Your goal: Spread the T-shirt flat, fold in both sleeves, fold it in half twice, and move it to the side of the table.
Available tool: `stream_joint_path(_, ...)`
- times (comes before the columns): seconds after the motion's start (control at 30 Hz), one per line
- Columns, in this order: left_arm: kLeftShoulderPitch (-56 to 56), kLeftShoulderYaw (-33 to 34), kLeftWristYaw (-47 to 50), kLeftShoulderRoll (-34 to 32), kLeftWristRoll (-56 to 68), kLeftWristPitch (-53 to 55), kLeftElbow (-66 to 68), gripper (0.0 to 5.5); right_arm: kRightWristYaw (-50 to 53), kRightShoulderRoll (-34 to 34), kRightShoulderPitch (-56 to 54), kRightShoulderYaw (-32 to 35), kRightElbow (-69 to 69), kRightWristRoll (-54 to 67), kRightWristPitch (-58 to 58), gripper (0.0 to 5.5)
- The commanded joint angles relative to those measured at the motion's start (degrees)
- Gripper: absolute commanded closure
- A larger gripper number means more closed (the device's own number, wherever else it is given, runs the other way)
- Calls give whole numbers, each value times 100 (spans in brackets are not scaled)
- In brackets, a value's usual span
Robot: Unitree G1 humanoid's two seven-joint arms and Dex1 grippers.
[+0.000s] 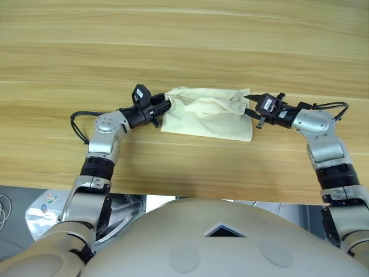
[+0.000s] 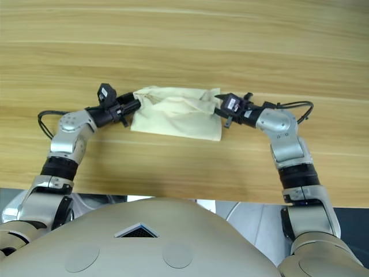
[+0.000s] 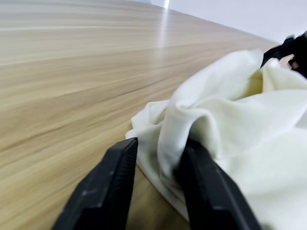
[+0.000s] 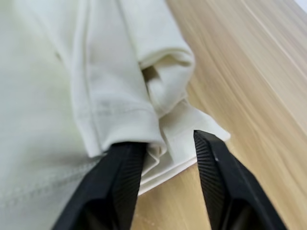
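Observation:
The cream T-shirt point(image 1: 207, 115) lies as a wrinkled, folded bundle in the middle of the wooden table point(image 1: 184, 46). My left gripper point(image 1: 167, 105) is at its left end. Its two black fingers point(image 3: 117, 167) are parted at a bunched fold of the T-shirt point(image 3: 230, 110). My right gripper point(image 1: 249, 108) is at the shirt's right end. Its black fingers point(image 4: 216, 163) are parted and opening, letting go of the T-shirt point(image 4: 96, 72). Creases run across the cloth from one gripper to the other.
Bare wood stretches far beyond the shirt and to both sides of it. The table's front edge point(image 1: 190, 196) runs just below the arms, a short way from the shirt's near edge.

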State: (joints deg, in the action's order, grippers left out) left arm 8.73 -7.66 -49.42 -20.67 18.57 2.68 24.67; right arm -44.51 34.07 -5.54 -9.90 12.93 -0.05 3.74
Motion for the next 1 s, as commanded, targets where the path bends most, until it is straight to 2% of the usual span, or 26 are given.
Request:
stream_joint_path(0.03,13,362,5,51,261,573,274,332,99,-186,-260,363,308,363,-602,300)
stream_joint_path(0.27,608,1276,395,266,795,1199,1147,227,10,-507,-477,1101,500,1331,-1315,183)
stream_joint_path(0.43,1009,1937,807,385,946,942,2006,156,123,-722,-963,1920,1288,2164,-1879,96)
stream_joint_path(0.53,1066,2449,586,434,1343,688,1979,111,726,-750,-1433,2256,2421,2061,-1662,44)
stream_joint_path(0.6,969,2760,258,438,1643,502,1677,76,686,-778,-1383,2329,2251,2031,-1170,11)
stream_joint_path(0.67,529,3112,-558,485,2361,560,614,76,99,-883,-784,1882,782,1939,-318,11)
stream_joint_path(0.73,-139,3121,-1532,594,2926,565,-637,76,-471,-872,-129,1202,-546,1690,413,11)
stream_joint_path(0.77,-485,3015,-1988,643,3124,581,-1165,94,-619,-846,51,906,-919,1528,635,28)
stream_joint_path(0.87,-1166,2654,-2844,758,3272,433,-2073,138,-830,-783,255,383,-1542,1248,959,75)
stream_joint_path(1.0,-1585,2239,-3332,844,2962,61,-2467,202,-1097,-648,357,-205,-1998,875,1158,146)
